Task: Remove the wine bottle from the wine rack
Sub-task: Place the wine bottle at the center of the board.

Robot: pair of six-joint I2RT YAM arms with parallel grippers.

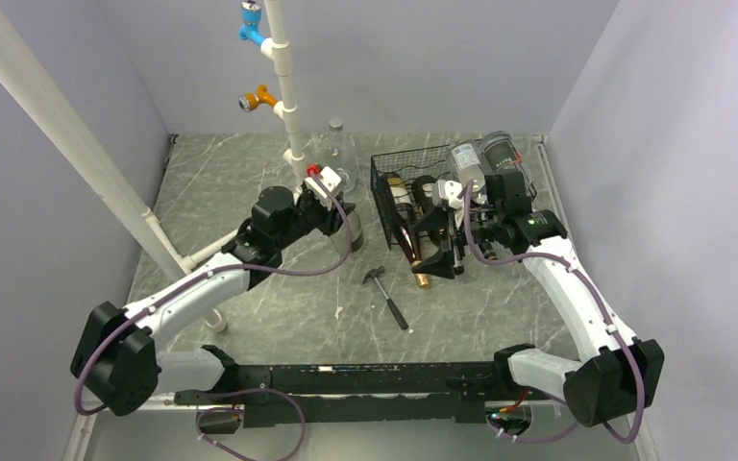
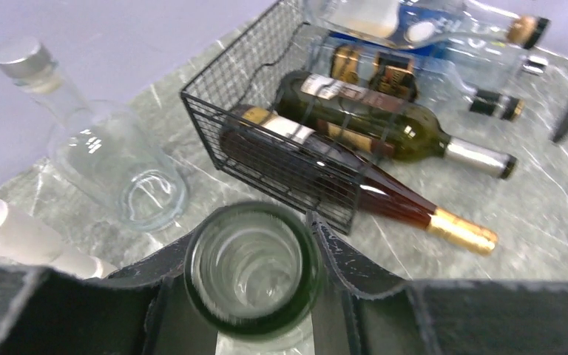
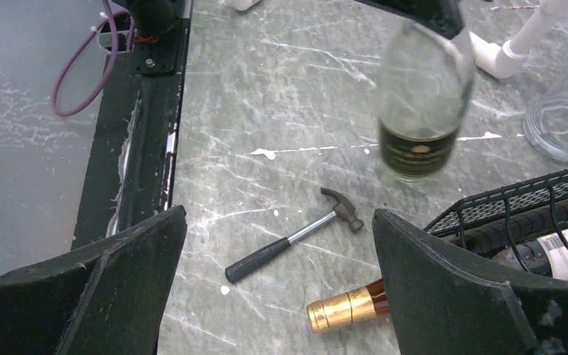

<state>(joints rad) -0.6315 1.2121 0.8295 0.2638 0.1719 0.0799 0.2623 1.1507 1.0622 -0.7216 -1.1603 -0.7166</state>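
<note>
While the left pincer (image 2: pixel 253 244) is pressed onto the wine bottle (image 2: pixel 251 270), pinching its glass from both sides, the right pincer (image 3: pixel 279 214) stands spread wide with nothing between its two halves.

Seen from the left wrist, the bottle shows as a round glass end with a greenish rim, filling the gap in that pincer. Seen from the right wrist, it hangs beyond the spread pincer, slightly tilted, with a dark label near its lower end and the left pincer over its upper end. Whether its base touches the bench (image 3: pixel 281 89) cannot be told.

The bottle is off the wine rack (image 2: pixel 229 59) and apart from it. The rack sits ahead of the left pincer, across a strip of bench, and just beside the right pincer.

In the rack lie an amber bottle (image 2: pixel 384 194) with a gold foil neck and a green bottle (image 2: pixel 407 137) with a silver capsule, both necks poking out of the open end. Clear bottles (image 2: pixel 429 29) lie beyond them. The gold neck ends just by the half of the right pincer nearest the rack.

A hammer (image 3: pixel 296 240) lies on the bench beyond the right pincer's gap, between the two pincers. A clear flask (image 2: pixel 111 155) with a silver cap stands ahead of the left pincer, off to one side, near the rack's mesh corner.
</note>
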